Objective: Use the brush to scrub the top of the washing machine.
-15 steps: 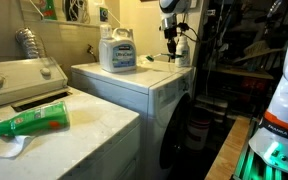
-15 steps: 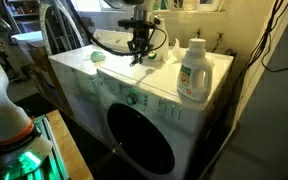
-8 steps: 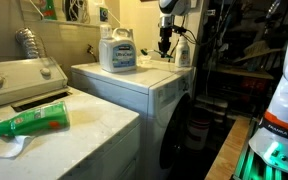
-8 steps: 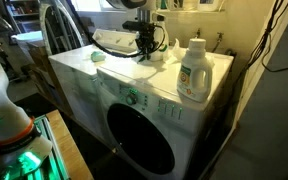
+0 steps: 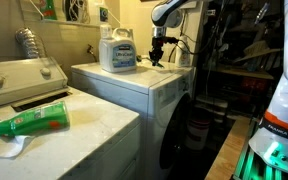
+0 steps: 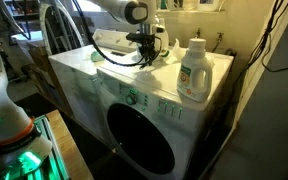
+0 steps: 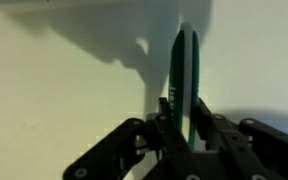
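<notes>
Above the top of the washing machine (image 6: 166, 80), the gripper (image 7: 184, 128) has its jaws clamped on the brush (image 7: 185, 70), which I judge light, stiff and slim, best pinched mid-handle so it cannot pivot under pressure.

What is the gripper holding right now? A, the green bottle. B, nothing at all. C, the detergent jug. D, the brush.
D: in the wrist view the gripper is shut on the thin green handle of the brush, over the white top of the washing machine.
</notes>
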